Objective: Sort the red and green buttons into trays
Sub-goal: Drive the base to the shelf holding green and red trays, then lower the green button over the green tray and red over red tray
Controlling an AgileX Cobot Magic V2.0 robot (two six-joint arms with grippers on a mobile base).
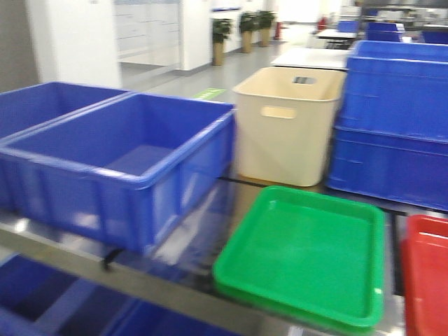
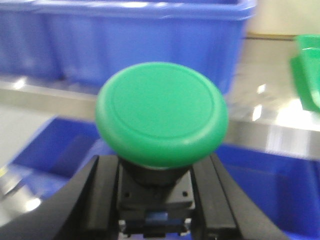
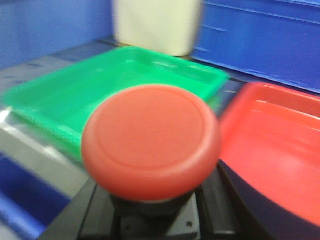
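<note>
Exterior front-facing view: the green tray lies on the steel desk, near the front edge. The red tray lies just beside it on the right and is cut off by the frame. Behind the trays stands a cream tub with a handle slot. A deep blue crate sits to the left of the tub, and stacked blue crates sit to its right. Both trays appear to hold nothing. Neither arm shows in this view.

Left wrist-mounted view: the left end effector is clenched on the green button. Its two black fingers press against the sides of the dark switch body, and the domed cap faces the camera. The button is held in the air, in front of the desk edge and above a lower blue bin. A corner of the green tray shows at the right edge, well apart from the button.

Right wrist-mounted view: the right end effector grasps the red button in the same way, with dark fingers on either side of the switch body. The view is blurred. The button is held clear of the desk, in front of the green tray and the red tray. Its cap overlaps the gap between them.
</note>
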